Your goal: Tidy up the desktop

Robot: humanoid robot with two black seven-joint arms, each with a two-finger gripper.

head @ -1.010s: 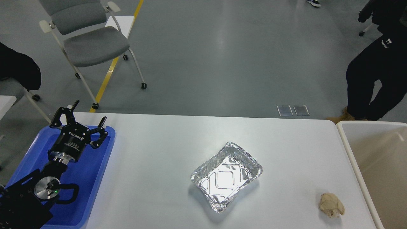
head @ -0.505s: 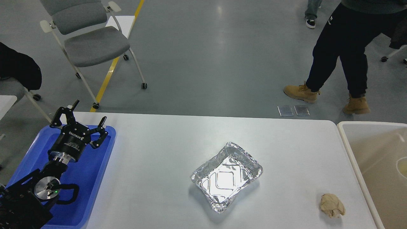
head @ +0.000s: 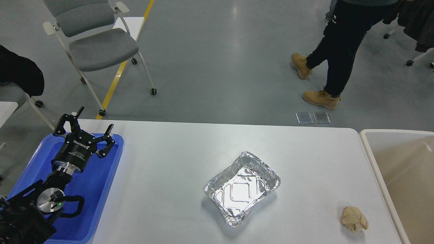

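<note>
The white desktop fills the lower half of the head view. An empty foil tray lies near its middle, turned at an angle. A crumpled beige paper ball lies near the front right corner. My left gripper is open and empty, held above the far end of the blue plastic tray at the left. It is well to the left of the foil tray. My right gripper is out of view.
A beige open bin stands against the desktop's right edge. Beyond the far edge are a grey wheeled chair, a yellow floor line and a person walking at the upper right.
The person behind the table has walked leftwards and farther away. My left arm, the foil tray and the paper ball have not moved.
</note>
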